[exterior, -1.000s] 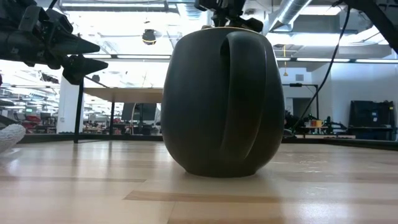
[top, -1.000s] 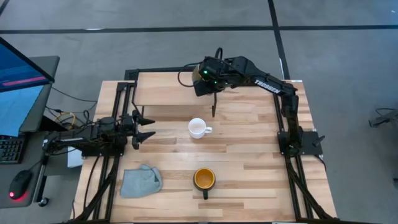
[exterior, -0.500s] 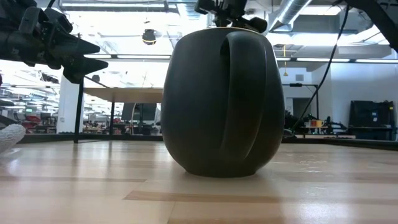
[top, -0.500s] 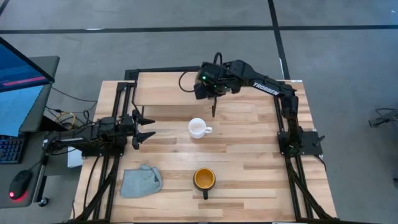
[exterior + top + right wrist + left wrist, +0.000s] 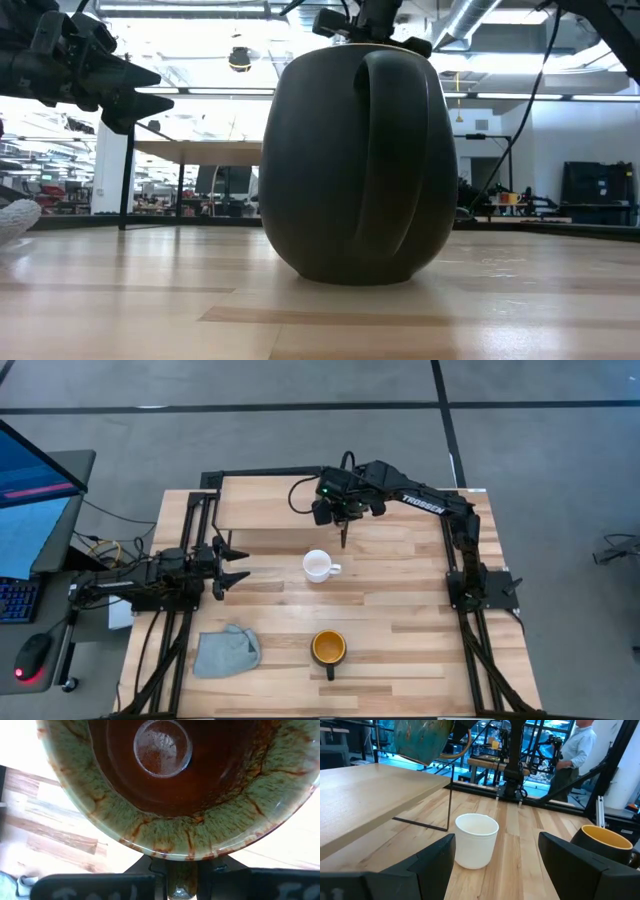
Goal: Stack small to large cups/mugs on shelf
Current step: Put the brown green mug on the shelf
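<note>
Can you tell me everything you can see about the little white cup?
The white cup is small, plain and smooth, maybe ceramic. It stands upright and empty on the wooden table, near its middle, its handle toward the right arm's side. Nothing touches it. The shelf stands just behind it, and the left gripper points at it, open, from a little way off.

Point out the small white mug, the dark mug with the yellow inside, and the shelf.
small white mug (image 5: 317, 565): high view, on its pale inside, seen from above.
dark mug (image 5: 328, 647): high view, on its orange-yellow inside.
shelf (image 5: 262, 503): high view, on a bare part of its light-wood board.
</note>
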Available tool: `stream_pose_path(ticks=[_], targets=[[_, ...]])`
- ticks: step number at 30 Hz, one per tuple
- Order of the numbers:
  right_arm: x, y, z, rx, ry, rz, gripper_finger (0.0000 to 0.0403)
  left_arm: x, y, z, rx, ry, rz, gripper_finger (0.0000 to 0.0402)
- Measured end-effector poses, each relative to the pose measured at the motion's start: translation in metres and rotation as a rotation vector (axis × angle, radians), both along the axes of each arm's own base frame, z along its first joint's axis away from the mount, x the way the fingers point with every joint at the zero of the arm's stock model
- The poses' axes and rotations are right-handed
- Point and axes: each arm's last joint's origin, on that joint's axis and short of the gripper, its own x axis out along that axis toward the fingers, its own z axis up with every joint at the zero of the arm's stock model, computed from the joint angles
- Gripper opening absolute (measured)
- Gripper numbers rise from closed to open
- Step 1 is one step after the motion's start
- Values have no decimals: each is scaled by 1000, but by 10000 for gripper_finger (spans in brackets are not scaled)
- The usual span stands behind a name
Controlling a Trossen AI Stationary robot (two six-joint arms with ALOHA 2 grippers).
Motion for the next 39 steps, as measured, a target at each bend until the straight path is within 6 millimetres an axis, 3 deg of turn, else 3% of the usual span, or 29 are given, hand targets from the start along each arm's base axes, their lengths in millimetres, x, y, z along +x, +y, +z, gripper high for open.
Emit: stream_pose_path(ticks=[14,39], targets=[[3,-1,-15,36,31,-2,64,0,0,0,10,1,0,277],[3,-9,-14,31,6,-26,64,0,0,0,14,2,0,277]])
